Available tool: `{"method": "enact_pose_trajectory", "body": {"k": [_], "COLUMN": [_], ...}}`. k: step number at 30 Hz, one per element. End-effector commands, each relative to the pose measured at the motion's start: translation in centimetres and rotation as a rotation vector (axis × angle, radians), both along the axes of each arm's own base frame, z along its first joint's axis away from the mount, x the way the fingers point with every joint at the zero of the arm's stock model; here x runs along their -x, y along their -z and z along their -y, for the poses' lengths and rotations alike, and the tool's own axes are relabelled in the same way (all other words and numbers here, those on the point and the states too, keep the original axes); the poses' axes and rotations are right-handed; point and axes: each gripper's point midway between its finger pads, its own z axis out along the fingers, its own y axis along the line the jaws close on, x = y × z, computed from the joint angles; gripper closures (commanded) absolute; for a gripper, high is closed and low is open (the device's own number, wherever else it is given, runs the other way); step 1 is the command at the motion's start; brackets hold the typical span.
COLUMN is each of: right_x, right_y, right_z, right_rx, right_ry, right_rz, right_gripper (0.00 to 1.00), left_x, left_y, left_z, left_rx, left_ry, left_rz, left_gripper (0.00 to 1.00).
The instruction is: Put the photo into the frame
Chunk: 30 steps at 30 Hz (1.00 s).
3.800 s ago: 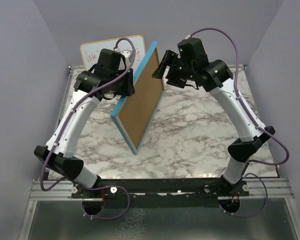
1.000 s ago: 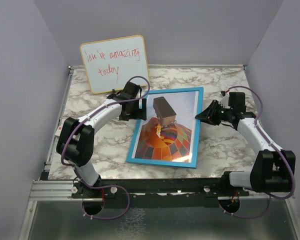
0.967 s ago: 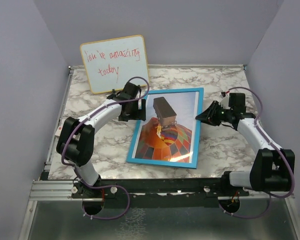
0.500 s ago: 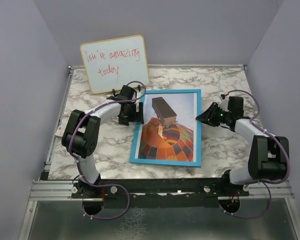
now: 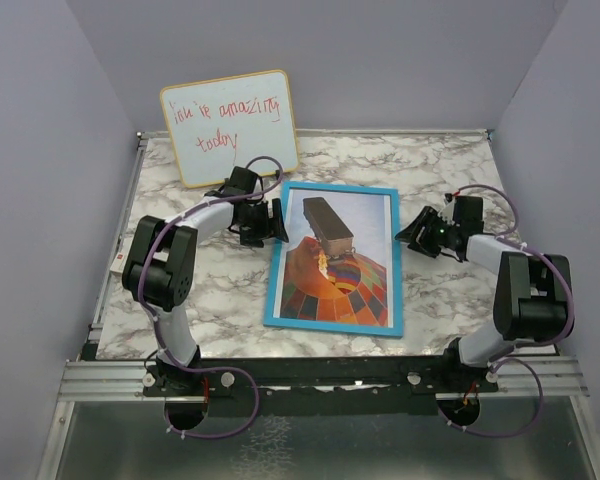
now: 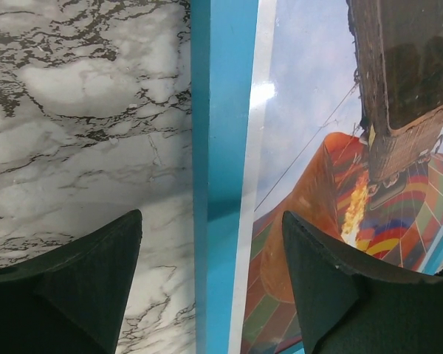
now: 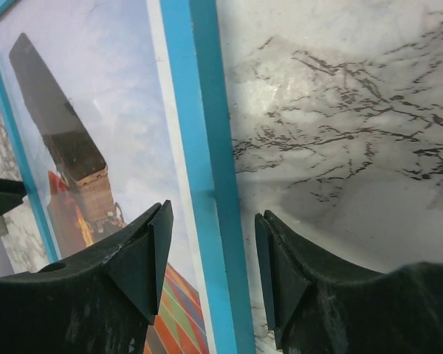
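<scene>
The frame [image 5: 330, 325] lies flat on the marble table with its bright blue face up. Behind its pane is the photo [image 5: 345, 275] of the hot-air balloon. My left gripper [image 5: 273, 224] is low at the top of the frame's left edge. In the left wrist view its jaws [image 6: 210, 217] stand wide apart, with the blue edge [image 6: 221, 147] and photo [image 6: 310, 147] beneath the gap, untouched. My right gripper [image 5: 406, 236] is at the frame's right edge. It [image 7: 213, 217] straddles the blue edge [image 7: 196, 110] beside the photo [image 7: 81, 96], open, with gaps on both sides.
A whiteboard [image 5: 230, 125] with red handwriting leans against the back wall at the left. Bare marble table [image 5: 450, 170] lies to the frame's right and behind it. A small white item [image 5: 120, 262] sits at the table's left rim. Grey walls close in three sides.
The frame has swung from a slant to nearly square with the table. The right jaws have narrowed around the frame's edge. The left jaws have opened wide, and both arms have drawn back.
</scene>
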Motion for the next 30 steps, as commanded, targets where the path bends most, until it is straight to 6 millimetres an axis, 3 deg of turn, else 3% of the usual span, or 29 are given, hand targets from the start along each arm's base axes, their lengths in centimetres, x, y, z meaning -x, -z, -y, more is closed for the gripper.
{"method": "enact_pose_trajectory", "body": {"k": [1, 4, 10, 14, 17, 20, 23, 25, 30], "right_x": [-0.7, -0.4, 1.7, 3.7, 5.0, 6.3, 7.7, 8.8, 11.3], "right_y": [0.0, -1.0, -4.5, -8.3, -12.0, -15.5, -18.9, -21.1, -25.5], "right_z": [2.2, 3.7, 6.0, 6.5, 6.5, 6.9, 7.8, 8.5, 9.8], "right_rx": [0.076, 0.138, 0.225, 0.25, 0.248, 0.267, 0.314, 0.348, 0.404], "right_ry": [0.119, 0.204, 0.344, 0.378, 0.389, 0.409, 0.44, 0.472, 0.545], "right_rz": [-0.043, -0.078, -0.081, -0.023, 0.083, 0.183, 0.29, 0.357, 0.47], "right_gripper": [0.43, 0.43, 0.43, 0.43, 0.42, 0.29, 0.21, 0.03, 0.0], "left_x": [0.6, -0.2, -1.4, -1.5, -1.3, -0.9, -0.2, 0.8, 3.8], "left_y": [1.3, 0.3, -4.3, -8.5, -12.1, -15.6, -19.0, -21.2, -25.1], "left_z": [-0.5, -1.7, -4.0, -4.8, -5.1, -6.3, -9.2, -10.8, -13.2], "left_rx": [-0.011, -0.071, -0.163, -0.179, -0.158, -0.172, -0.233, -0.249, -0.23], "left_ry": [0.008, -0.033, -0.116, -0.136, -0.15, -0.192, -0.319, -0.391, -0.49], "left_rz": [-0.04, -0.001, 0.151, 0.211, 0.294, 0.399, 0.514, 0.589, 0.721], "left_gripper": [0.23, 0.22, 0.16, 0.03, 0.01, 0.01, 0.01, 0.01, 0.01]}}
